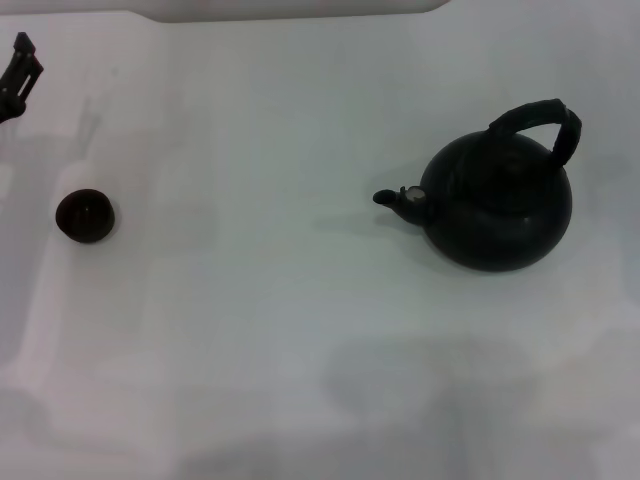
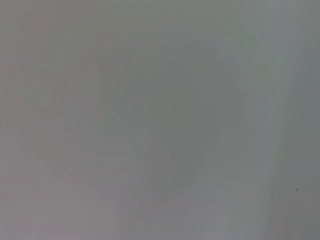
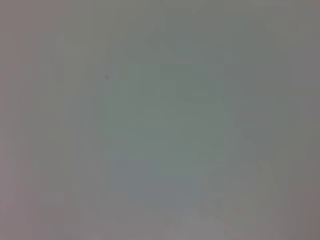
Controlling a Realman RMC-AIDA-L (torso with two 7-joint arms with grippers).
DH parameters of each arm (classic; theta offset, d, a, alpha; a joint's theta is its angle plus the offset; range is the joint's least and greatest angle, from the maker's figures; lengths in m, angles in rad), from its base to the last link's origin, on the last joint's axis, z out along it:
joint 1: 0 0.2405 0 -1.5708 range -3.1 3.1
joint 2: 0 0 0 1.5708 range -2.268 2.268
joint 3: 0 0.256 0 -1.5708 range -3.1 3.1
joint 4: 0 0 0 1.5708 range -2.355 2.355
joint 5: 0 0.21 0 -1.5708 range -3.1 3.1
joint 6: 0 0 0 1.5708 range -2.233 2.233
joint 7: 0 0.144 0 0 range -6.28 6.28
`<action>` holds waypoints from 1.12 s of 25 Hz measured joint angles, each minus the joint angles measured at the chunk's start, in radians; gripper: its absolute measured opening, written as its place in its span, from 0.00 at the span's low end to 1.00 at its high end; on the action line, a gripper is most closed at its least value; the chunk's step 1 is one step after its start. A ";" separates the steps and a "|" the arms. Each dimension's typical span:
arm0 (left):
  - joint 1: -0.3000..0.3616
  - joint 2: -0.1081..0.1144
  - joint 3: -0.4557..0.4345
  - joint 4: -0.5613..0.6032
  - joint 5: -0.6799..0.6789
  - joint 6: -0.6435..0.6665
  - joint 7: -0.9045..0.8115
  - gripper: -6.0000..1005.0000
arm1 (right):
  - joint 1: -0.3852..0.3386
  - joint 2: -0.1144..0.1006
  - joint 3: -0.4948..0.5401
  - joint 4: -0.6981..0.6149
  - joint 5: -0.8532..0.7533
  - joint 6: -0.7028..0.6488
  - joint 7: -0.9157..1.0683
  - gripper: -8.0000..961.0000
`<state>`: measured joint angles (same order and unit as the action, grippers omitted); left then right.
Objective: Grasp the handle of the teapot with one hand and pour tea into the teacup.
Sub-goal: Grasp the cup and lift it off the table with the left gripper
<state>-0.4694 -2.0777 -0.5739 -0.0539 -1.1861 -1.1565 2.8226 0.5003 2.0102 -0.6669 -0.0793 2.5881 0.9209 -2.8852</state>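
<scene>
Teapot [image 1: 497, 205] sits upright on the white table [image 1: 260, 320], right side of the scene, mid-depth. Round, black, glossy. Spout [image 1: 398, 199] points left toward the cup side, silvery spot visible near its base. Handle [image 1: 540, 122] arches over the top of the pot, thick, dark, ribbed; nothing is touching it.

Teacup [image 1: 84, 215] is on the left side of the table, well apart from the teapot, roughly in line with the spout. Small, dark, round, no handle, standing upright. Can't tell whether there's anything in it.

Left gripper [image 1: 20, 68] is at the far left edge of the head view, beyond the teacup and not touching it. Only a bit of black finger structure shows, partly cut off by the frame edge; can't tell if the claw is spread or pressed together. It holds nothing that I can see.

Right gripper: not visible in the head view. Soft shadows fall on the near part of the table, source out of frame.

Both wrist views show only a plain grey-white surface, no fingers, no objects. A tiny dark speck shows in each, nothing identifiable.

A white raised edge [image 1: 290, 10] runs along the far side of the table.
</scene>
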 joint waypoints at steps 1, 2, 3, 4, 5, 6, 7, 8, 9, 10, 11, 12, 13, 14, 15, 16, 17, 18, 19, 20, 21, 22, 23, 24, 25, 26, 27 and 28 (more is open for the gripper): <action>0.000 0.000 0.000 0.000 0.000 0.000 0.000 0.88 | -0.005 0.000 0.001 -0.001 0.000 0.000 0.000 0.84; 0.003 0.000 0.000 -0.003 0.003 0.000 0.000 0.88 | -0.009 0.000 0.001 -0.002 0.000 0.000 0.000 0.84; 0.006 0.000 0.000 -0.006 0.006 0.000 0.000 0.88 | -0.010 0.000 0.001 -0.002 0.000 0.000 0.000 0.84; 0.012 -0.001 0.000 -0.013 0.014 0.000 0.000 0.88 | -0.011 -0.001 0.001 -0.002 0.000 0.000 0.000 0.84; 0.016 -0.001 0.000 -0.018 0.020 -0.001 0.000 0.88 | -0.012 -0.001 0.001 -0.002 0.000 0.000 0.000 0.84; 0.016 -0.001 0.000 -0.018 0.020 -0.001 0.000 0.88 | -0.012 -0.001 0.001 -0.002 0.000 0.000 0.000 0.84; 0.016 -0.001 0.000 -0.018 0.020 -0.001 0.000 0.88 | -0.012 -0.001 0.001 -0.002 0.000 0.000 0.000 0.84; 0.024 -0.001 0.000 -0.023 0.030 -0.004 0.000 0.88 | -0.012 -0.001 0.000 -0.002 0.000 0.000 0.000 0.84; 0.034 -0.001 0.000 -0.027 0.056 -0.010 0.000 0.88 | -0.012 -0.001 -0.002 -0.002 0.000 0.000 0.000 0.84; 0.038 -0.001 0.000 -0.029 0.071 -0.011 0.000 0.88 | -0.011 -0.001 -0.003 -0.002 0.000 0.000 0.000 0.84; 0.038 -0.001 0.000 -0.029 0.071 -0.011 0.000 0.88 | -0.011 -0.001 -0.004 -0.002 0.000 0.000 0.000 0.84; 0.042 -0.001 0.000 -0.033 0.085 -0.012 0.000 0.88 | -0.010 -0.001 -0.004 -0.002 0.000 0.000 0.000 0.84; 0.046 -0.001 0.000 -0.038 0.096 -0.013 0.000 0.88 | -0.010 -0.001 -0.005 -0.002 0.000 0.000 0.000 0.84; 0.050 -0.001 0.000 -0.043 0.107 -0.016 0.000 0.88 | -0.010 -0.001 -0.005 -0.002 0.000 0.000 0.000 0.84; 0.056 -0.001 0.000 -0.049 0.121 -0.020 0.000 0.88 | -0.010 -0.001 -0.006 -0.002 0.000 0.001 0.000 0.84; 0.064 -0.001 0.000 -0.052 0.142 -0.030 0.000 0.88 | -0.010 -0.001 -0.006 -0.002 0.000 0.001 0.000 0.84; 0.074 -0.001 0.000 -0.054 0.172 -0.043 0.000 0.88 | -0.009 -0.001 -0.006 -0.002 0.000 0.001 0.000 0.84; 0.082 -0.002 0.000 -0.055 0.198 -0.057 0.000 0.88 | -0.009 -0.001 -0.006 -0.002 0.000 0.001 0.000 0.84; 0.090 -0.003 0.000 -0.057 0.219 -0.066 0.000 0.88 | -0.009 -0.001 -0.005 -0.002 0.000 0.001 0.000 0.84; 0.104 -0.004 0.000 -0.061 0.253 -0.074 0.000 0.88 | -0.008 -0.001 -0.005 -0.002 0.000 0.001 0.000 0.84; 0.108 -0.004 0.000 -0.063 0.262 -0.075 0.000 0.88 | -0.008 -0.001 -0.004 -0.002 0.000 0.000 0.000 0.84; 0.114 -0.004 0.000 -0.065 0.279 -0.076 0.000 0.88 | -0.007 -0.001 -0.004 -0.002 0.000 0.000 0.000 0.84; 0.123 -0.004 0.000 -0.066 0.301 -0.076 0.000 0.88 | -0.007 -0.001 -0.003 -0.002 0.000 0.000 0.000 0.84; 0.134 -0.004 0.000 -0.065 0.333 -0.076 0.000 0.88 | -0.006 -0.001 -0.003 -0.002 0.000 0.000 0.000 0.84; 0.146 -0.004 0.000 -0.063 0.359 -0.077 0.000 0.88 | -0.006 -0.001 -0.002 -0.002 0.000 -0.001 0.000 0.84; 0.155 -0.004 0.000 -0.062 0.371 -0.077 0.000 0.88 | -0.006 -0.001 -0.002 -0.002 0.000 -0.001 0.000 0.84; 0.155 -0.004 0.000 -0.062 0.371 -0.077 0.000 0.88 | -0.006 -0.001 -0.002 -0.002 0.000 -0.001 0.000 0.84; 0.164 -0.004 0.000 -0.061 0.380 -0.077 0.000 0.88 | -0.006 -0.001 -0.002 -0.003 0.000 -0.001 0.000 0.84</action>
<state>-0.3049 -2.0816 -0.5736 -0.1153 -0.8066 -1.2335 2.8230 0.4940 2.0095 -0.6692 -0.0822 2.5877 0.9202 -2.8854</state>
